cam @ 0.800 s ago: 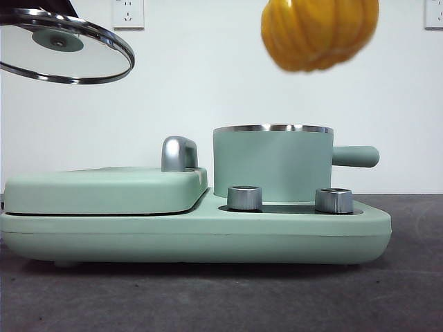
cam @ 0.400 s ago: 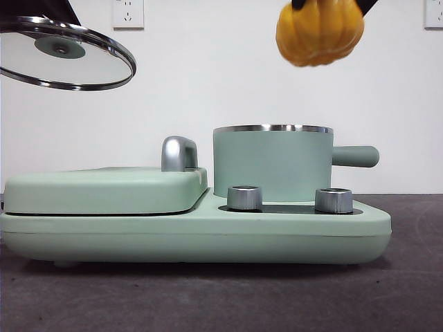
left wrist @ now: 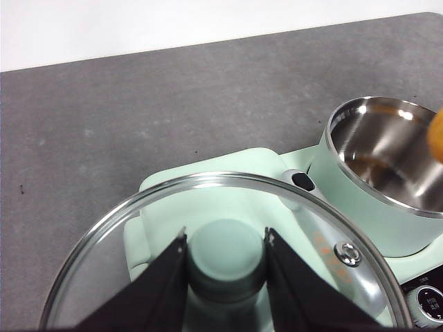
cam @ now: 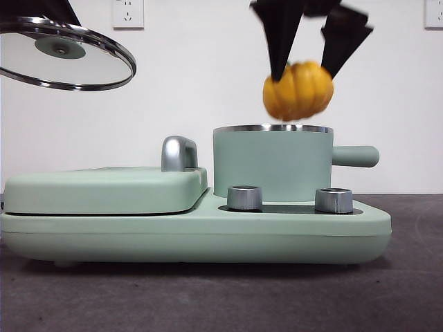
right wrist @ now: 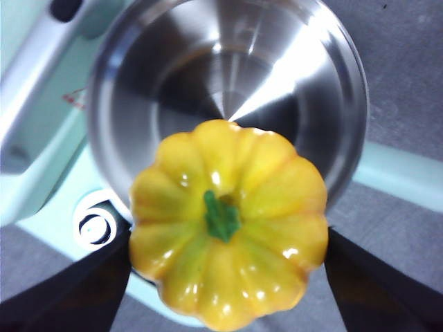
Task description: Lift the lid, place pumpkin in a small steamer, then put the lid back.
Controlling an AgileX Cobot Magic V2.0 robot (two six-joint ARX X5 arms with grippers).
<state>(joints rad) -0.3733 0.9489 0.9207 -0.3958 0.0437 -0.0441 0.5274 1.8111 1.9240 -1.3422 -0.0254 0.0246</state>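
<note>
The small steamer (cam: 273, 162) stands uncovered on the right of the mint-green cooker base (cam: 194, 235); its steel inside is bare in the right wrist view (right wrist: 228, 69) and the left wrist view (left wrist: 387, 173). My right gripper (cam: 302, 75) is shut on the sides of the yellow-orange pumpkin (cam: 297, 91), stem up (right wrist: 228, 221), just above the steamer's rim and towards its handle side. My left gripper (left wrist: 226, 242) is shut on the knob of the glass lid (left wrist: 138, 235). It holds the lid (cam: 66, 52) tilted, high at the far left.
The wide flat griddle cover (cam: 104, 190) with its chrome handle (cam: 178, 153) fills the base's left half. Two steel dials (cam: 244, 198) (cam: 333, 200) sit in front of the steamer. The steamer's stubby handle (cam: 356, 156) points right. Dark grey tabletop (cam: 415, 290) lies around.
My right gripper has come down and away from the camera with the pumpkin, from the top edge to just above the steamer's rim. The lid and left gripper have stayed in place.
</note>
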